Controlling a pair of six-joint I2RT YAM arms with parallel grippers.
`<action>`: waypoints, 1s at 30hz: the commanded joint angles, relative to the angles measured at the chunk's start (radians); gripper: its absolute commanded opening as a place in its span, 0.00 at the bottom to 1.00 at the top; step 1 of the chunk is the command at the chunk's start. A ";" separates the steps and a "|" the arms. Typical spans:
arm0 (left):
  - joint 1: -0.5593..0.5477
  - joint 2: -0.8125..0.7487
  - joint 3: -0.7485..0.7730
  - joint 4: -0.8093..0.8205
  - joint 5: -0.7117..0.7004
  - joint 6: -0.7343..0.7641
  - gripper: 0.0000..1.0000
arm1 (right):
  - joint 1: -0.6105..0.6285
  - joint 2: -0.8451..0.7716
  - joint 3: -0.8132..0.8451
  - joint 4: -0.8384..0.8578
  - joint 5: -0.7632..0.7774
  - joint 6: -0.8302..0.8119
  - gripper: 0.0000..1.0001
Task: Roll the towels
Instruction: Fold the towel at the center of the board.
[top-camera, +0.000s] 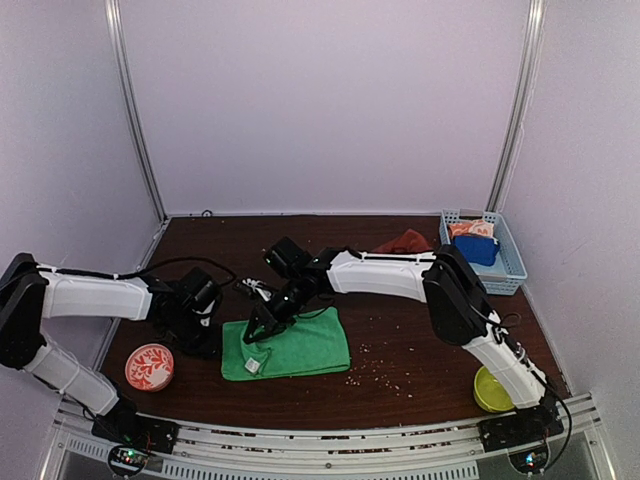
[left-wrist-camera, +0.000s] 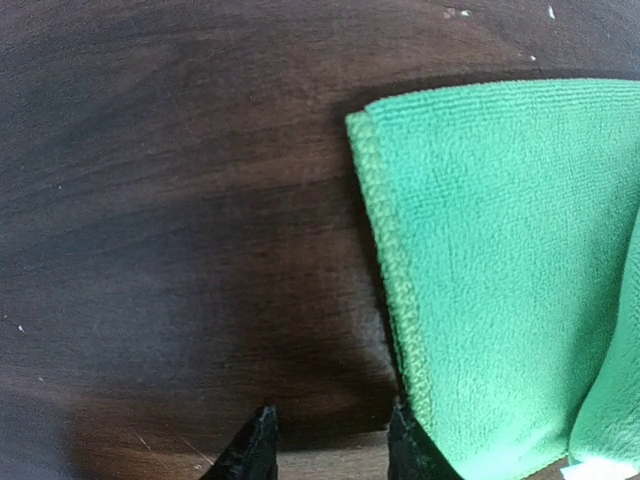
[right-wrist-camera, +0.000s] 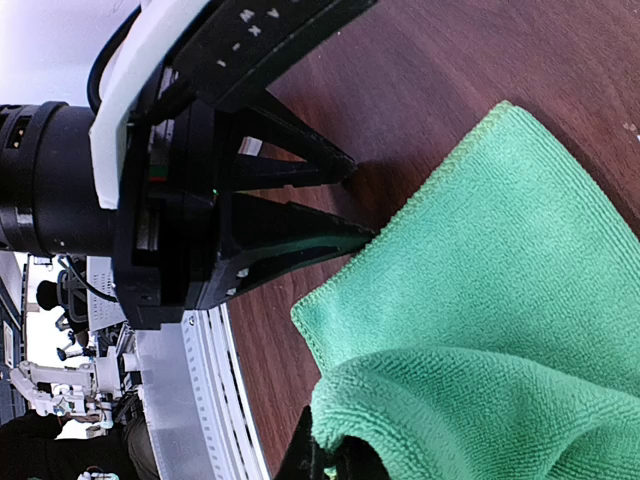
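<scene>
Right now I have the green towel (top-camera: 290, 348) lying flat on the desk (top-camera: 400, 330), front and centre, with two layers showing along its left hem. My right jaws are together on a bunched fold of it near the far left corner, and from the right wrist view I can see the cloth humped up where it is pinched. My left jaws stand apart with nothing between them. They point down at bare wood just off the towel's left edge, and one of the fingertips (left-wrist-camera: 410, 450) is right against the hem. I cannot tell whether it presses on the cloth. The red towel (top-camera: 405, 242) sits crumpled at the back of the desk, just left of the basket (top-camera: 505, 268) and well apart from the green one. A red-patterned bowl (top-camera: 149, 367) rests front left by my left arm and a yellow bowl (top-camera: 490, 390) front right. Crumbs (top-camera: 375, 368) are scattered just right of the green towel.
</scene>
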 joint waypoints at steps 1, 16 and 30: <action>0.004 -0.015 -0.022 -0.003 0.013 -0.016 0.38 | 0.012 0.025 0.040 0.066 -0.025 0.038 0.00; 0.005 -0.041 -0.024 -0.015 0.006 -0.032 0.37 | 0.023 0.061 0.055 0.114 -0.016 0.074 0.01; 0.016 -0.200 0.159 -0.166 -0.269 -0.065 0.39 | 0.019 -0.088 0.054 0.053 -0.194 -0.085 0.50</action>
